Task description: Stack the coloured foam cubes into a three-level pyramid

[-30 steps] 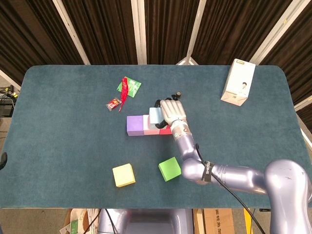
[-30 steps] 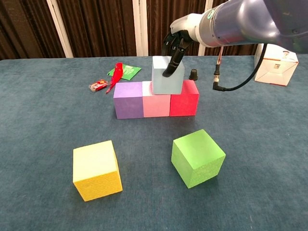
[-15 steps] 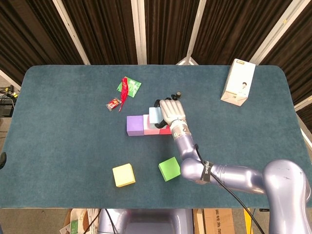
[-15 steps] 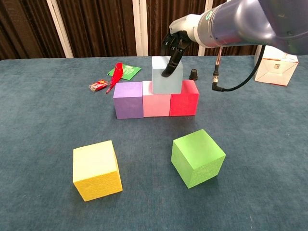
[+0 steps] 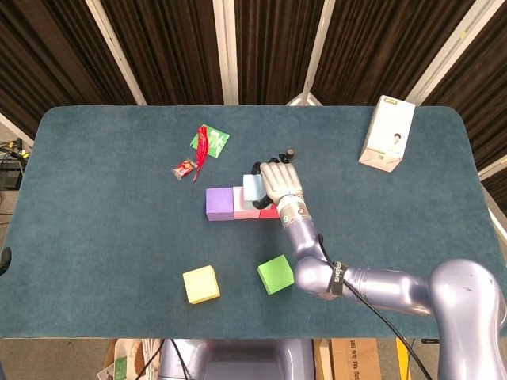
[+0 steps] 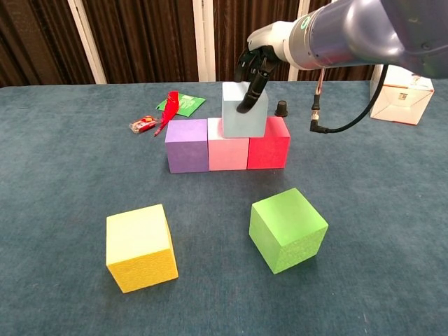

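my right hand (image 6: 255,64) grips the light blue cube (image 6: 244,115) on top of the bottom row.

purple cube (image 6: 187,145), pink cube (image 6: 227,152) and red cube (image 6: 269,143) sit side by side, touching, mid-table (image 5: 103,214); the blue one rests across pink and red, thumb (image 6: 246,98) down its front face, fingers at its far side. green cube (image 6: 288,229) and yellow cube (image 6: 141,246) lie loose nearer me, well apart. left hand just shows at the left edge of the head view. small black cap (image 6: 281,108) just behind the red cube, red-green wrappers (image 6: 170,108) back left, white carton (image 5: 386,133) far right.
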Robot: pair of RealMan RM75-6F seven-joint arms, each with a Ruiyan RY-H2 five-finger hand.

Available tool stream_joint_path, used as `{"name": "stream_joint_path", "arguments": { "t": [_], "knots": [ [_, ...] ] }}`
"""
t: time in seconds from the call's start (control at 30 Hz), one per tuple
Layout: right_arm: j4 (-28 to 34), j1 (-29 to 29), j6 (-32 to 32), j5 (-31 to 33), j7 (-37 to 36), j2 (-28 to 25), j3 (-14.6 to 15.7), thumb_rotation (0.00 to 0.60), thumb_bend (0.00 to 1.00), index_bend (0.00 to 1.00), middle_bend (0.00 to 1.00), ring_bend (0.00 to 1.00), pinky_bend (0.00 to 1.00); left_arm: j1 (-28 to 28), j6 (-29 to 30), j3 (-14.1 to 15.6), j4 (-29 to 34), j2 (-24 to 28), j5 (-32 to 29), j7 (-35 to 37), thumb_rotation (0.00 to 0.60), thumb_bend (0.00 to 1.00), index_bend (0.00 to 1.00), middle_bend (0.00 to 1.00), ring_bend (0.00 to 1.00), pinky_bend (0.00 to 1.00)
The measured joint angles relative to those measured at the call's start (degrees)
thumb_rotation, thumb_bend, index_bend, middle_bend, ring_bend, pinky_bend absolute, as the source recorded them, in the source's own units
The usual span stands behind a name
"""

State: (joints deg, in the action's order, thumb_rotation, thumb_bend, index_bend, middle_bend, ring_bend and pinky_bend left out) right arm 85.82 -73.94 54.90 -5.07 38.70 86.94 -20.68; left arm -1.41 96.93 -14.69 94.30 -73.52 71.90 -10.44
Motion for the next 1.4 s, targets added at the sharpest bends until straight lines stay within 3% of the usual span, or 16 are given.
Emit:
{"name": "stream_joint_path", "arguments": {
  "t": [1.07,1.23,1.4],
  "knots": [
    [2.2,-0.4,-1.4,0.9,0.9,-2.0,0.6,0.6,0.27,0.22,0.18,0.06,0.0,0.0,-0.1,-0.2,0.4,-0.1,-0.8,-0.6,0.6,0.36,0.08,0.0,0.0,0.0],
    [3.1,-0.1,-1.5,0.6,0.6,-2.7,0.6,0.6,0.27,0.08,0.1,0.02,0.0,0.0,0.0,-0.4,0.2,-0.1,-0.9,-0.7,0.6,0.36,0.08,0.0,0.0,0.0],
    [6.0,0.7,-1.3,-0.5,-0.4,-4.7,0.3,0.6,0.27,0.01,0.04,0.0,0.0,-0.2,-0.5,-0.4,-0.2,0.0,-0.8,-0.3,0.6,0.36,0.08,0.0,0.0,0.0]
  ]
}}
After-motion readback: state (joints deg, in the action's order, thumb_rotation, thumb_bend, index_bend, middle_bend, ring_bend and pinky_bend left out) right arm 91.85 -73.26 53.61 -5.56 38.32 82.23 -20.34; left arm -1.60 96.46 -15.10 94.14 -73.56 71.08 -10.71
